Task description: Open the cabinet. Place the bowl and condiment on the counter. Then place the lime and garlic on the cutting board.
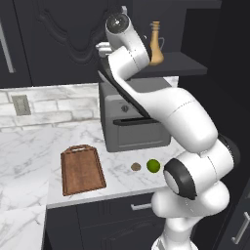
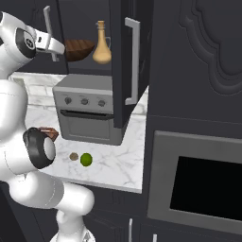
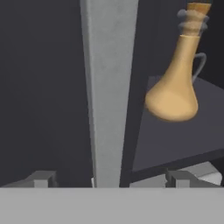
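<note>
- My claw point(image 3: 107, 179) is up at the cabinet point(image 2: 130, 61), its fingers spread wide with nothing between them but the door's silver handle point(image 3: 109, 87), which runs straight up from the gap — I can't tell whether either finger touches it.
- In the right base view the other door stands swung out edge-on, its handle point(image 2: 133, 61) facing me, and the claw sits to the left of it at shelf height.
- Just past the claw, to the right of the handle in my hand view, the amber bottle point(image 3: 177, 83) stands upright on the dark shelf point(image 3: 175, 140).
- The wooden bowl point(image 2: 78, 49) rests on the same shelf, just beside the bottle point(image 2: 101, 47) and on the claw's side of it.
- Well below the claw, a grey toaster oven point(image 1: 132, 122) sits on the marble desk point(image 1: 29, 146).
- Lower still, in front of the oven, the green lime point(image 1: 153, 166) and the brownish garlic point(image 1: 136, 167) lie just beside each other on the desk — not touching.
- The cutting board point(image 1: 82, 171) lies flat on the desk, apart from the garlic on the side away from the lime.
</note>
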